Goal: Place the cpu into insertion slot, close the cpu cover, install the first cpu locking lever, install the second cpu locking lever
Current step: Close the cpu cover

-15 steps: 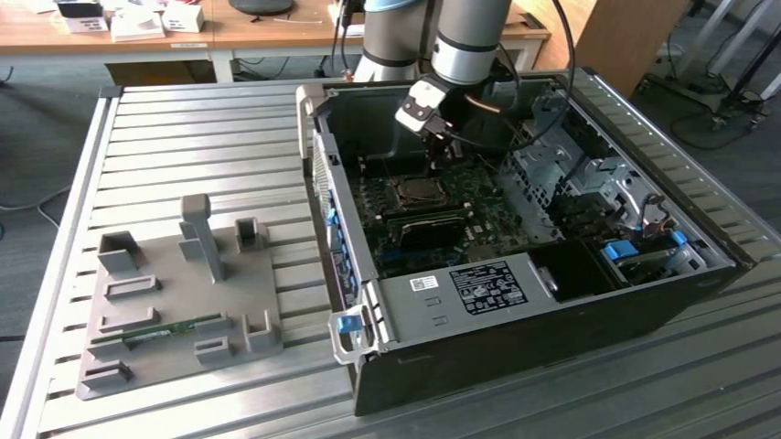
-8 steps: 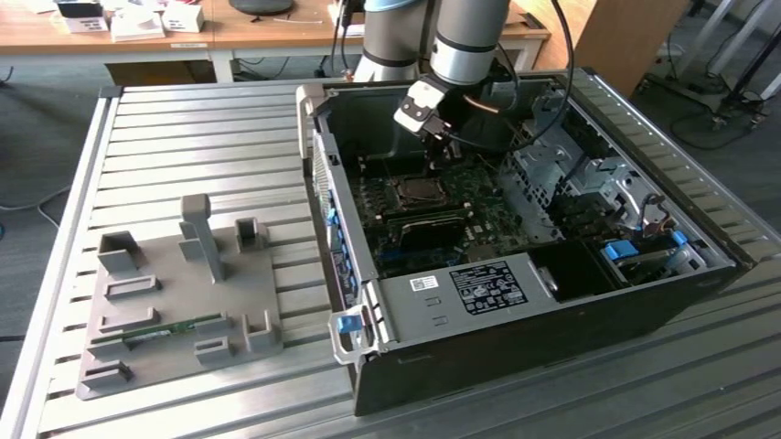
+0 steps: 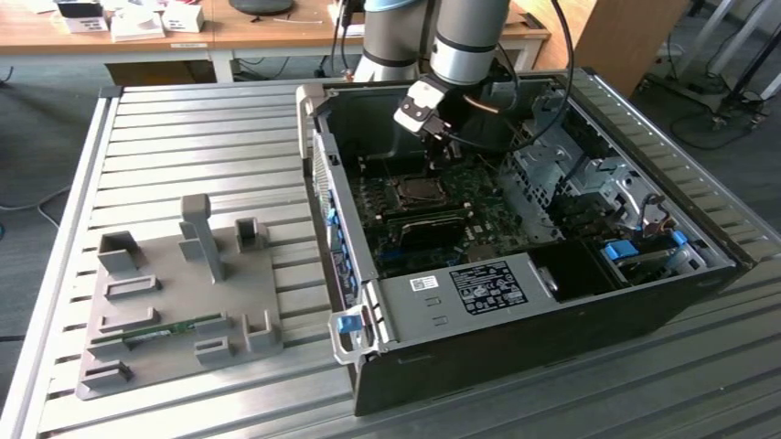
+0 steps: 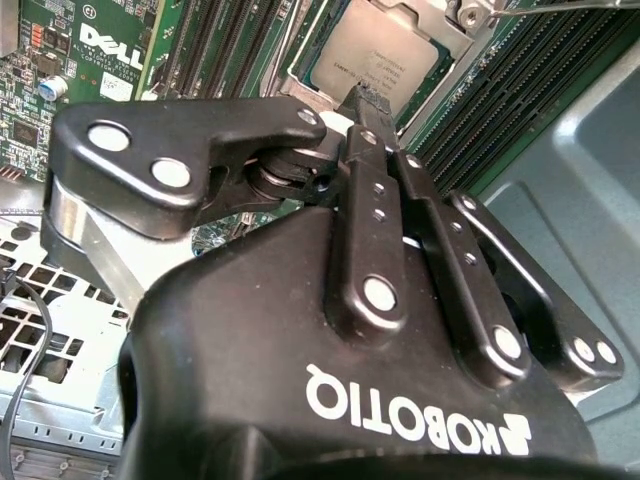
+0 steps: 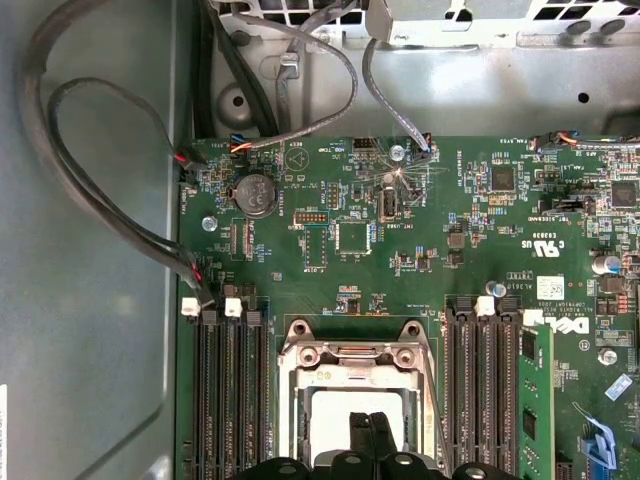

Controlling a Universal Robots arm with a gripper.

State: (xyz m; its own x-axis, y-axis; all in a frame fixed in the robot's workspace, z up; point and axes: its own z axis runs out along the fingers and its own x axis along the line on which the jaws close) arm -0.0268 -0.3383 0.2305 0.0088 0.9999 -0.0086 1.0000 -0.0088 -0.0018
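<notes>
Hovering just over the chip (image 4: 385,55), which lies flat in the socket (image 5: 295,400), the tool (image 4: 363,98) is clenched on nothing; the chip looks light, stiff and fragile, best gripped by its edges.

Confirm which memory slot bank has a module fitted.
The bank away from the coin cell: a green module stands in its outermost slot; the other bank is empty.
</notes>
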